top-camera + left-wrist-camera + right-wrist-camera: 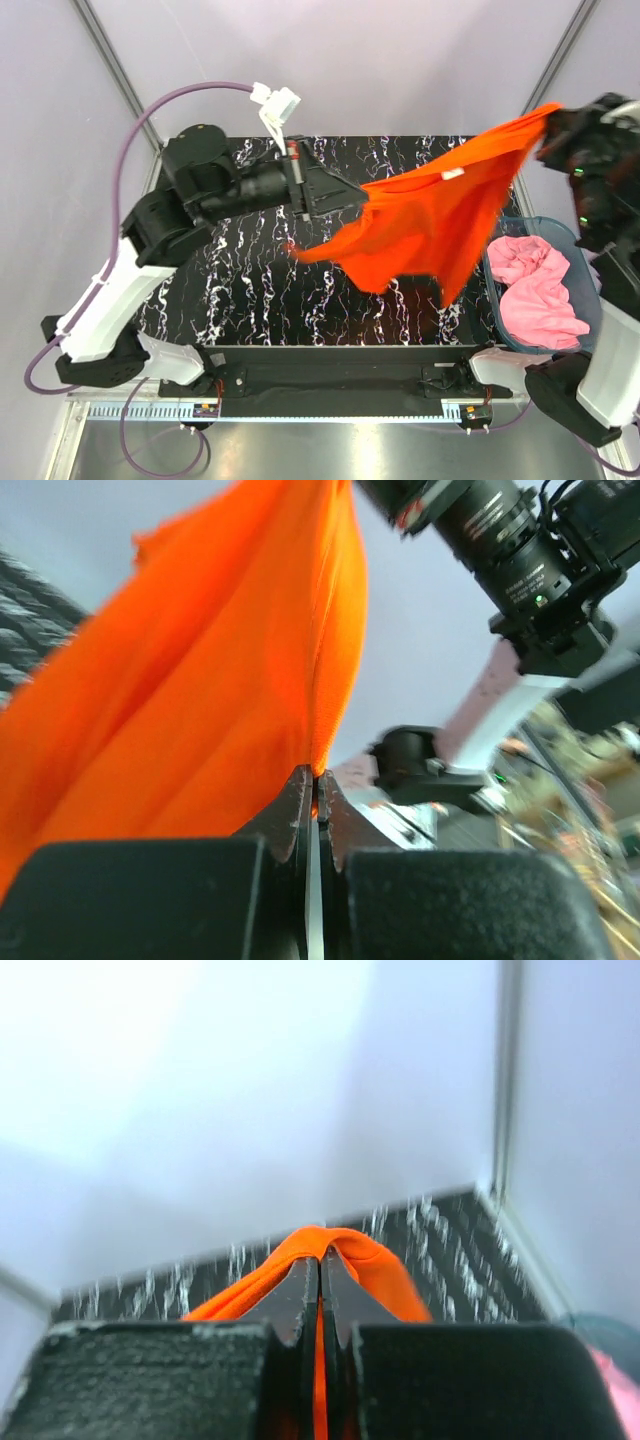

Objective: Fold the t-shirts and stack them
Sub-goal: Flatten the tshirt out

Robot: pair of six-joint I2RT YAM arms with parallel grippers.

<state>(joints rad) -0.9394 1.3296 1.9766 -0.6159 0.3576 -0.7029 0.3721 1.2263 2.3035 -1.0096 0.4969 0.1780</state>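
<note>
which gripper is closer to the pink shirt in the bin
Right. The right gripper holds a corner of the orange shirt high on the same side of the table as the pink shirt. The left gripper pinches the other end over the table's middle, farther away.

Robotics lab, test cell. 2 robot arms, left arm (150,250) and right arm (610,330), bolted to black rail (340,375) at near edge of marble-patterned table (250,290). Plain pale wall panels (400,60) set in bare aluminium posts (110,55) box in workspace. Exposed purple cable (135,130) arcs over left arm. Brushed metal bench (330,450) in front. Trial props: orange-red t-shirt (440,215), pink t-shirt (540,295) in blue tub (556,228).
</note>
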